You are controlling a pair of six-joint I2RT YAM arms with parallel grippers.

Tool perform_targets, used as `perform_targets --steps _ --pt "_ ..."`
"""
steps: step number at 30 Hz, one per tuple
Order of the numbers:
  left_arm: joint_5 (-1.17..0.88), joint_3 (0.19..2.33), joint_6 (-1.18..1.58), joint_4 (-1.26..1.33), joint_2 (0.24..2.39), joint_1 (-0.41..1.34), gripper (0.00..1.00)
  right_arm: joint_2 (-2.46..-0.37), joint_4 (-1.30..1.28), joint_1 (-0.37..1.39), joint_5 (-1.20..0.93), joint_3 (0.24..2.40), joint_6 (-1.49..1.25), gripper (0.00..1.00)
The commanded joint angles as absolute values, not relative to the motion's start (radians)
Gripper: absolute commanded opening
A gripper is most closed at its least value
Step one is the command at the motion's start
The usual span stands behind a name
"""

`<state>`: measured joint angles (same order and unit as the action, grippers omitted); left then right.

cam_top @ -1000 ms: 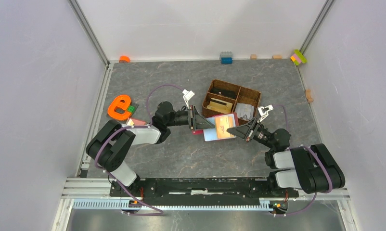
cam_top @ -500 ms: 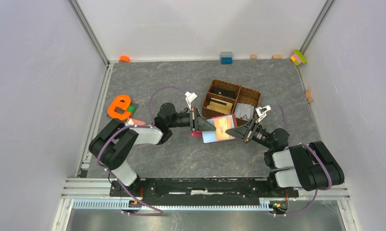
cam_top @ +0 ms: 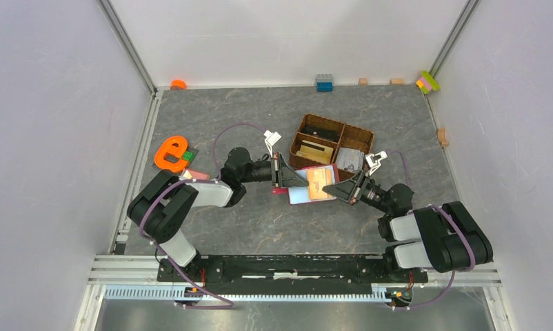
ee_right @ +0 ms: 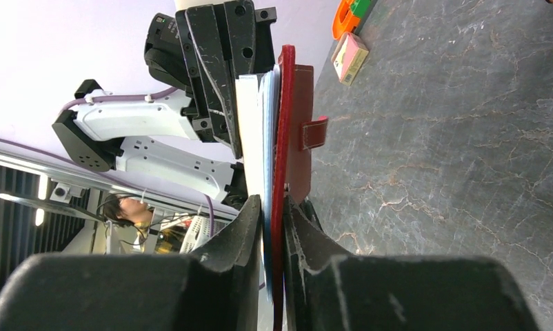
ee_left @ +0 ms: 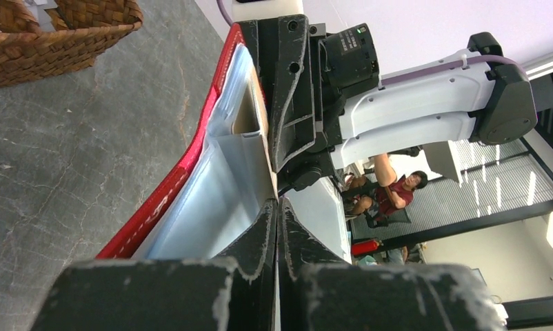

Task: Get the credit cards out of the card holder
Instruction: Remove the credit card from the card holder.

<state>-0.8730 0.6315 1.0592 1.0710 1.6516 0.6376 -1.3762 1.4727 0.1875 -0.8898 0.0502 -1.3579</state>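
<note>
Top view: card holder (cam_top: 333,167) is open, face up, strung btwn the two tools just in front of the wicker basket (cam_top: 332,141). A credit card is still inside it, orange and light blue faces showing. Left tool (cam_top: 289,181) has a thin inner leaf near the middle, right tool (cam_top: 331,187) the right edge. Risk: both arms pull apart on one soft thing, so whichever grip is weaker lets go and the holder flops onto the worktop (cam_top: 260,227).

Left wrist: left tool is clenched tight on a thin pale inner leaf; card or clear sleeve, can't tell. If it's sleeve, pulling drags the whole holder, maybe tears the pocket, and no card comes out. Bite is right at the fingertips, so it prob slips.

Right wrist: right tool grasps the red cover plus a blue leaf beside it. If that leaf is a card, the clamp pins it in and fights the pull. Any easing of this grip and the holder follows the left arm.
</note>
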Motion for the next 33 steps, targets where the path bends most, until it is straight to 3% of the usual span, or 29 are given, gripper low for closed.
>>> perform_targets --steps 1,11,12,14,17,21,30,32,33 --pt "-0.864 0.623 1.093 1.106 1.638 0.613 0.02 -1.376 1.823 0.168 -0.884 0.043 -1.378 0.18" --pt "-0.854 0.631 1.082 1.057 1.659 0.603 0.02 -1.394 1.876 0.155 -0.884 0.038 -1.410 0.12" --pt "-0.861 0.634 1.083 1.057 1.661 0.605 0.05 -1.396 1.877 0.155 -0.884 0.038 -1.411 0.12" --pt "-0.866 0.637 1.088 1.061 1.667 0.608 0.26 -1.398 1.884 0.155 -0.884 0.038 -1.414 0.11" --pt "-0.867 0.640 1.088 1.062 1.673 0.615 0.48 -1.401 1.893 0.155 -0.884 0.038 -1.418 0.10" --pt "-0.862 0.646 1.086 1.047 1.682 0.620 0.54 -1.404 1.903 0.156 -0.884 0.038 -1.425 0.10" --pt "-0.891 0.683 1.089 1.069 1.705 0.672 0.36 -1.425 1.922 0.179 -0.890 0.051 -1.436 0.10" --pt "-0.891 0.683 1.087 1.072 1.703 0.672 0.22 -1.430 1.928 0.181 -0.890 0.054 -1.436 0.10" --pt "-0.891 0.682 1.087 1.073 1.701 0.672 0.09 -1.430 1.928 0.180 -0.890 0.054 -1.439 0.10"
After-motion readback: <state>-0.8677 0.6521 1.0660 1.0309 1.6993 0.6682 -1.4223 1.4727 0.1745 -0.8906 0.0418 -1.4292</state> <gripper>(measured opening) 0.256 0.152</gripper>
